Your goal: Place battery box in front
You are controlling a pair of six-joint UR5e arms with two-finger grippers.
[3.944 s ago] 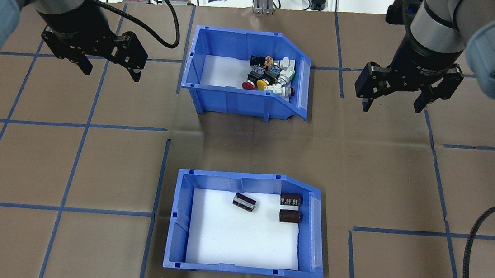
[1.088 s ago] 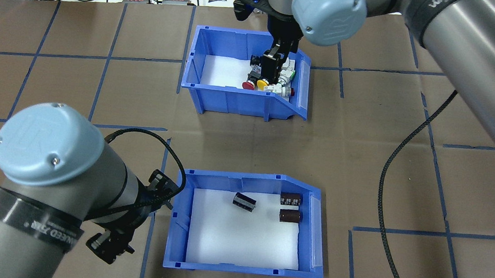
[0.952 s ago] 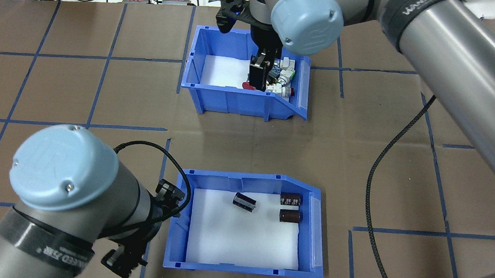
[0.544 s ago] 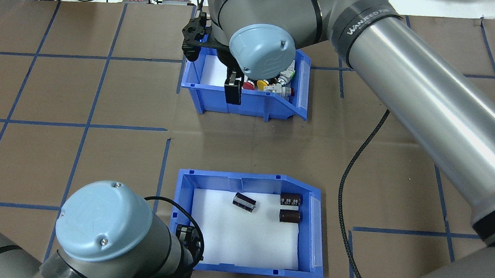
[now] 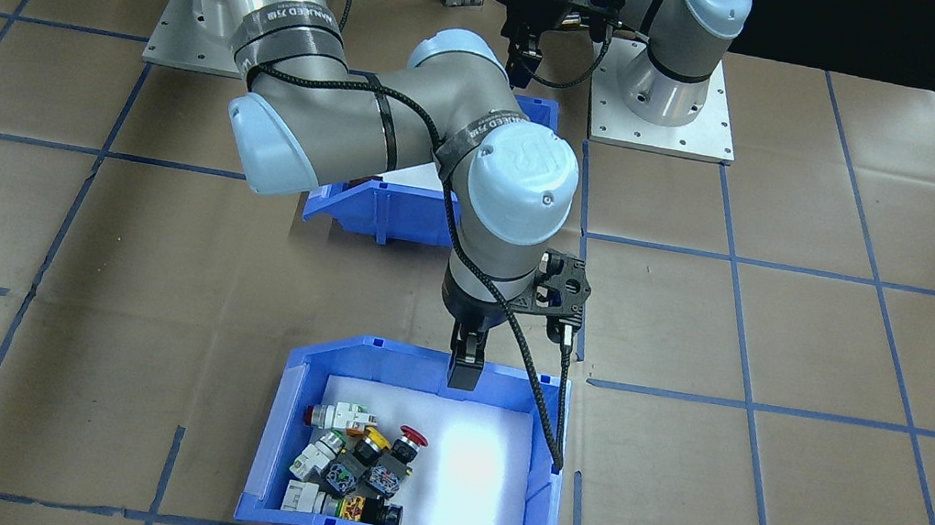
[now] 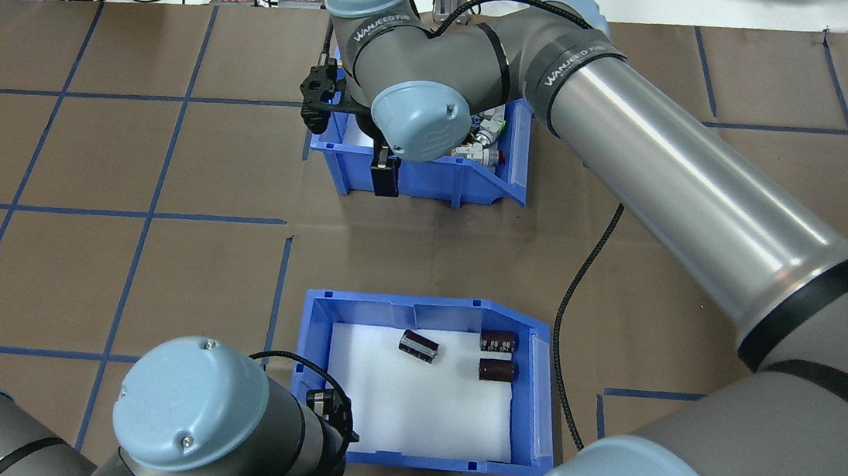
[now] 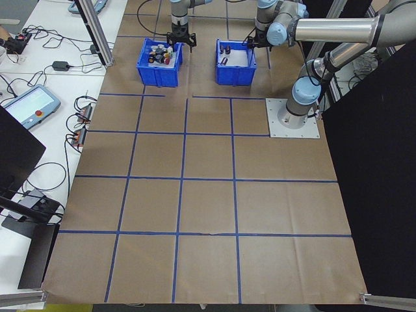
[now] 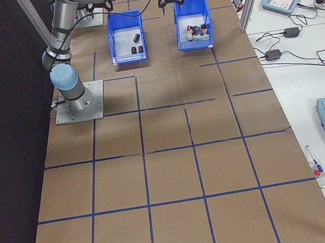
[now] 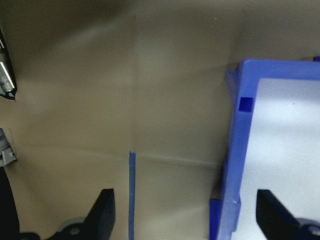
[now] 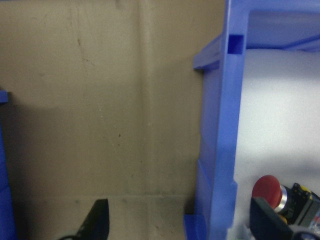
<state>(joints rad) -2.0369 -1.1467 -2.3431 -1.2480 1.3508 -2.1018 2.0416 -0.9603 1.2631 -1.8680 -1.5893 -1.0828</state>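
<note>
My left gripper [image 9: 185,220]: jaws wide apart, empty, straddling the side wall of the blue plastic battery box [image 9: 235,150] with white foam floor, at 12 o'clock. My right gripper [image 10: 177,220]: jaws likewise spread, straddling the blue push-button bin's [image 10: 220,125] wall.

Both end effectors [image 9: 185,215] [image 10: 180,220] spread wide.

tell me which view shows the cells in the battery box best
Overhead exterior: all three cells lie unobstructed on the battery box foam. Exterior right shows them tiny; exterior left barely; the front-facing view hides them behind the right arm.
</note>
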